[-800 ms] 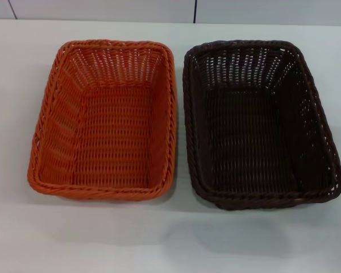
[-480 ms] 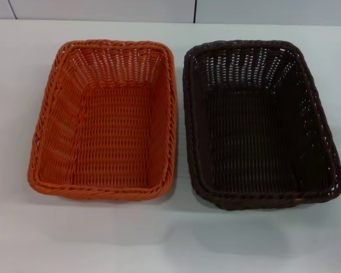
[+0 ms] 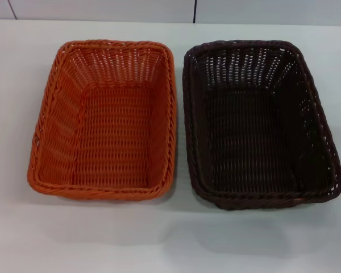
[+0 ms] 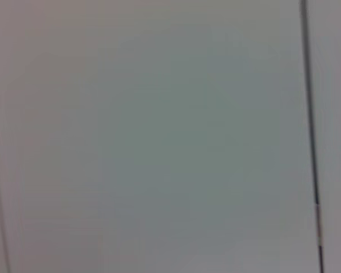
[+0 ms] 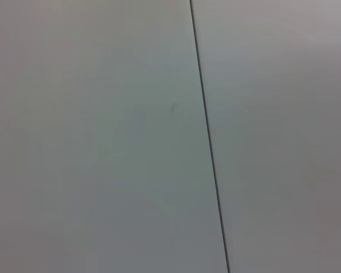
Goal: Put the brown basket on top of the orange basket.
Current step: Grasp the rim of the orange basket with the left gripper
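1. Where the two baskets sit side by side on the white table (image 3: 170, 244), each runs its long axis from the near edge toward the far wall, short ends facing the robot.
2. The brown basket (image 3: 256, 122) lies on the robot's right half of the table; its near end is skewed slightly outward to the right, so the far end sits closer to its neighbour than the near end does.
3. The orange basket (image 3: 105, 116) lies on the left half, its near end angled a little to the left, mirroring the other.
4. Their inner long rims stand just beside each other — they do not touch at the far end.
5. The brown basket is dark, almost black woven wicker, rectangular, with flared sides, a braided rim and an open weave showing pale table through the walls; it is upright and holds nothing.
6. The orange basket has the same shape and weave in bright orange, also upright and holding nothing.
7. Neither the left gripper nor the right gripper shows in any view — both wrist cameras show only a pale panelled surface (image 5: 102, 142) with a thin dark seam (image 5: 207, 136), so whether either claw is spread or pressed together cannot be told.
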### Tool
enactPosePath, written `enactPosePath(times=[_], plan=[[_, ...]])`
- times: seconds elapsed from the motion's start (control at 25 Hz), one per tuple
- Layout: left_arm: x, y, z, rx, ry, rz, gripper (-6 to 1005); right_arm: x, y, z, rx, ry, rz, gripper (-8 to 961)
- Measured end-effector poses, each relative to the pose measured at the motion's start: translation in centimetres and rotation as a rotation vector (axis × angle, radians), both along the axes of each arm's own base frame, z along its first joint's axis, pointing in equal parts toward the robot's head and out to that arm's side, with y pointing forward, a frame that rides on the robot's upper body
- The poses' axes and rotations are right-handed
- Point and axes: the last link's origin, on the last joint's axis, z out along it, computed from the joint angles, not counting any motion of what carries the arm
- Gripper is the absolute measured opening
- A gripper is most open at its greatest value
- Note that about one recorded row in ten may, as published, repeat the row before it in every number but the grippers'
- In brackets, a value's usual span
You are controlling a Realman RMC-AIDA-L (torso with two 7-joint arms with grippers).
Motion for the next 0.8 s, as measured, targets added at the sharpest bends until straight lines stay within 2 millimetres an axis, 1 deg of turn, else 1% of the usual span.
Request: enactPosePath(times=[0.04, 0.08, 0.12, 0.2, 0.36, 0.4, 0.52, 0.64, 0.8], plan=[[1.2, 0.9, 0.8, -0.062, 0.016, 0.009, 821, 0.0, 0.0, -0.1, -0.004, 0.000, 0.000, 827], [1.9, 1.1, 1.3, -0.066, 0.025, -0.003, 820, -0.1, 0.0, -0.2, -0.012, 0.001, 0.002, 827], [1.9, 1.1, 1.3, -0.066, 0.025, -0.003, 819, -0.1, 0.0, -0.2, -0.012, 0.001, 0.002, 827], [2.8, 1.4, 1.7, -0.083, 0.029, -0.009, 816, 0.0, 0.0, -0.2, -0.014, 0.001, 0.000, 827], [3.1, 1.7, 1.6, -0.113, 0.038, 0.006, 812, 0.0, 0.0, -0.4, -0.020, 0.004, -0.003, 827], [3.5, 2.3, 1.6, -0.172, 0.057, 0.037, 810, 0.0, 0.0, -0.4, -0.020, 0.004, -0.003, 827], [3.8, 2.6, 1.8, -0.208, 0.062, 0.062, 807, -0.1, 0.1, -0.3, -0.021, 0.005, -0.001, 827], [5.1, 3.1, 3.0, -0.268, 0.076, 0.103, 803, -0.2, 0.3, -0.3, -0.024, 0.005, 0.003, 827], [5.9, 3.4, 3.6, -0.350, 0.100, 0.150, 798, -0.3, 0.5, -0.3, -0.025, 0.005, 0.007, 827]])
